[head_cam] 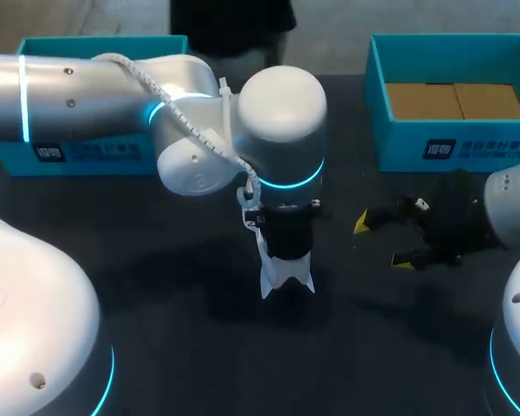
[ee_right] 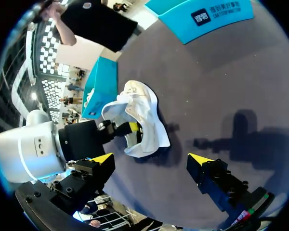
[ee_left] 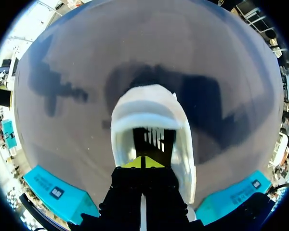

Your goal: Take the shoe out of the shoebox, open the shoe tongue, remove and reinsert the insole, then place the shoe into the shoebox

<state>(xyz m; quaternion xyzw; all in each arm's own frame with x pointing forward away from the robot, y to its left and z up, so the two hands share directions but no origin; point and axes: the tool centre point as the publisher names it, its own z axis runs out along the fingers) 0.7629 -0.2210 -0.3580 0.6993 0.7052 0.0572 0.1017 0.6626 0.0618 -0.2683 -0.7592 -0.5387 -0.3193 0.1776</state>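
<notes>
I have the shoe out of the box and standing on the table, mid-way between the boxes. My left gripper reaches down into its opening, tips closed together, probably after the insole; I cannot see a grip. My right gripper hangs wide open and empty beside it, ready to steady the shoe.

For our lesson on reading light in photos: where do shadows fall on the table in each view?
Head view: a faint dark patch on the table round the shoe, below the left arm. Left wrist view: broad arm-like shadows ahead of and beside the shoe. Right wrist view: a shadow shaped like the right gripper ahead of it, and a small one at the shoe's edge.
</notes>
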